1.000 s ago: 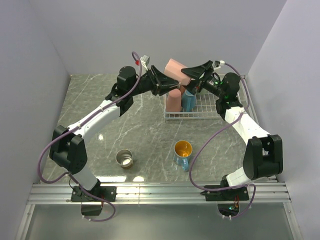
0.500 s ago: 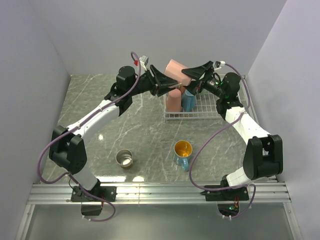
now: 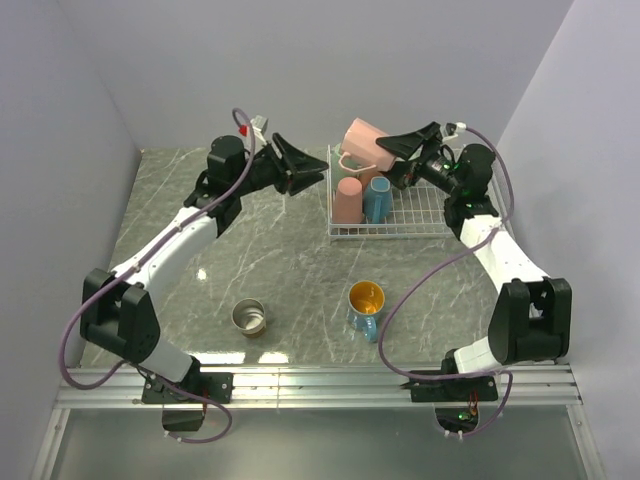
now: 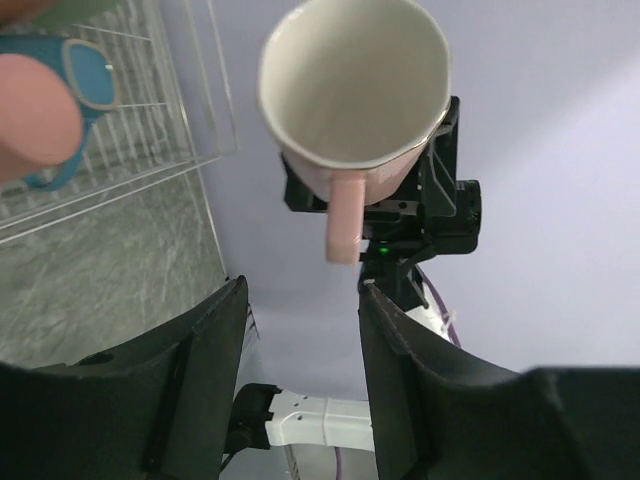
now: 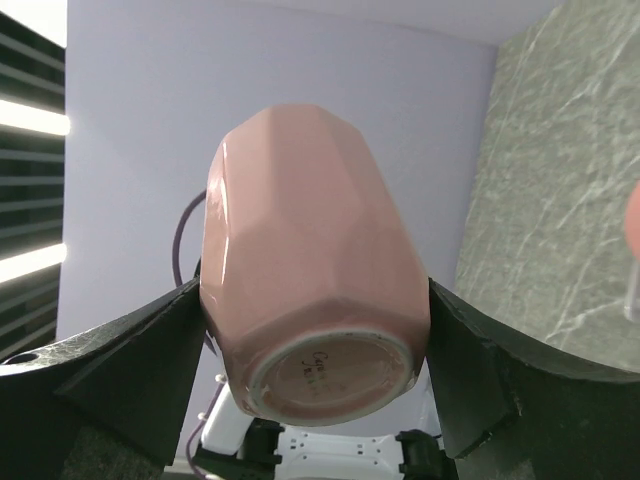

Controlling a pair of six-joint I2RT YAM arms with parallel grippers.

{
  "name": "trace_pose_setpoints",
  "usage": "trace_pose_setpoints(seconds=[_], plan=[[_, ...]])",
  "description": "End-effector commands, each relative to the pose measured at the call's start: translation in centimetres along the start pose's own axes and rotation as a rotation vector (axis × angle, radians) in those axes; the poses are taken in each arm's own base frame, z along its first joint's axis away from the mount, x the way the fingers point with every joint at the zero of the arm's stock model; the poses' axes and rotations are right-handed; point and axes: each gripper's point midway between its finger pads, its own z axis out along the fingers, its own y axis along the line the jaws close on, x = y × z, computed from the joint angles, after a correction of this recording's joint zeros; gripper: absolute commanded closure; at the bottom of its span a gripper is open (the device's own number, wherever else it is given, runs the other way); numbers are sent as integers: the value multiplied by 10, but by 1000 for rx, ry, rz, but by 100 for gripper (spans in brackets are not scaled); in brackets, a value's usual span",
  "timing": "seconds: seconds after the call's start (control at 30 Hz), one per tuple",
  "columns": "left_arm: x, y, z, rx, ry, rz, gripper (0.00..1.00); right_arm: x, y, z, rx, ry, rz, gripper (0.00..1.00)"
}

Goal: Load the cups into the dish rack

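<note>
My right gripper [image 3: 385, 152] is shut on the pale pink mug [image 3: 360, 140] and holds it tilted in the air above the white wire dish rack [image 3: 400, 232]. In the right wrist view the mug [image 5: 310, 270] sits base-first between the jaws of that gripper [image 5: 315, 335]. My left gripper [image 3: 312, 178] is open and empty, left of the rack; in its view [image 4: 300, 300] the mug's mouth and handle [image 4: 350, 85] face it. A salmon pink cup [image 3: 348, 200] and a blue cup [image 3: 377, 198] stand upside down in the rack.
A shiny steel cup [image 3: 248, 317] and a blue mug with orange-gold inside [image 3: 366, 303] stand on the marble table in front of the rack. A green edge [image 4: 60, 8] shows at the rack in the left wrist view. Grey walls close in behind and beside.
My left gripper has let go of the pale pink mug and drawn back to the left. My right gripper now holds the mug alone, shifted slightly right over the rack.
</note>
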Motion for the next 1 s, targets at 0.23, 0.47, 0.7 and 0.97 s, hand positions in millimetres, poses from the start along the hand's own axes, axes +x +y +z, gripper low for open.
trace_pose_setpoints(seconds=[0.23, 0.47, 0.7, 0.97], plan=[[-17, 40, -62, -155, -107, 52, 48, -50, 16, -51, 189, -194, -276, 100], [-13, 58, -80, -234, -119, 60, 49, -81, -33, -86, 510, -279, -317, 100], [-10, 65, -83, -250, -115, 52, 50, -101, -61, -101, 701, -299, -333, 100], [-12, 73, -81, -283, -104, 52, 51, -116, -95, -115, 915, -305, -355, 100]])
